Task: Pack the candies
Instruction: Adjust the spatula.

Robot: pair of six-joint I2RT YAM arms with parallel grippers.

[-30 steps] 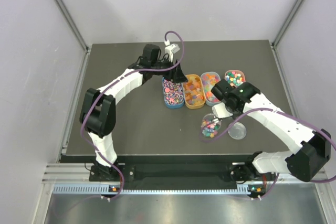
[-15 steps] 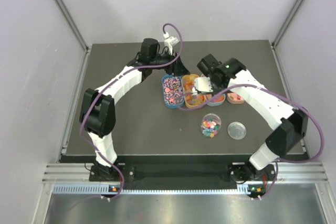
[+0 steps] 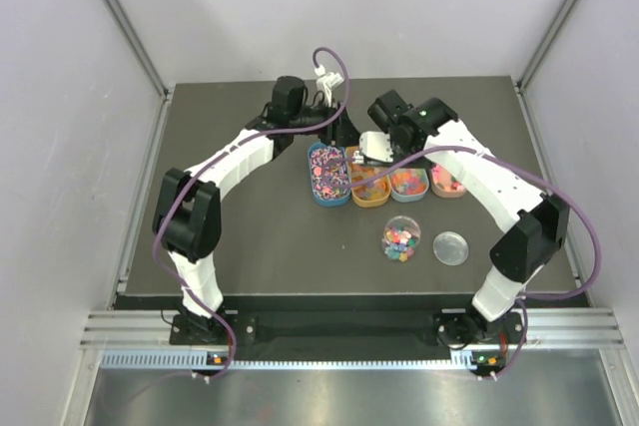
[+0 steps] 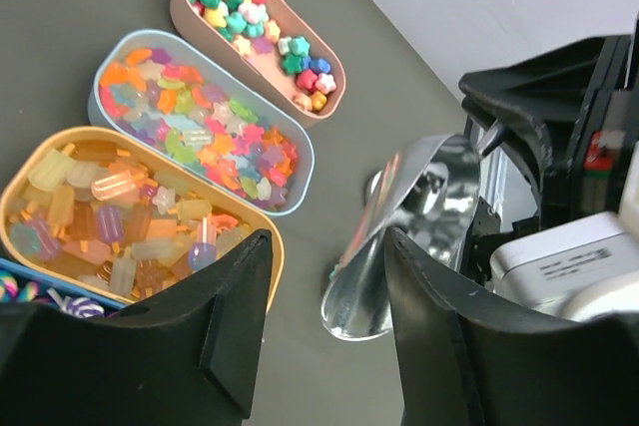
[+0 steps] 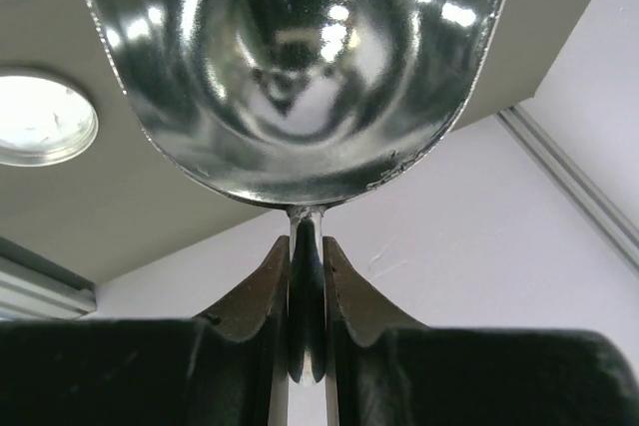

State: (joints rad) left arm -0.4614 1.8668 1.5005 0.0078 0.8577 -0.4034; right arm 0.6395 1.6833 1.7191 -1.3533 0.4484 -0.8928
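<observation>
Saw candies [image 4: 190, 137] filling four trays [image 4: 309, 162] toward table's [image 3: 220, 246] far edge, long axes running far to near. Pinched scoop [image 5: 300, 67] handle in right gripper [image 5: 307, 246], just beyond tray ends; left gripper [image 4: 327, 256] half spread, empty.

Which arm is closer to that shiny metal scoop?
Right: the right fingers pinch the scoop by its handle. The left fingers stand open close beside it.

Nothing here can be read. A white housing [image 4: 574, 266] carries a line of small dark print, too blurred to make out.
</observation>
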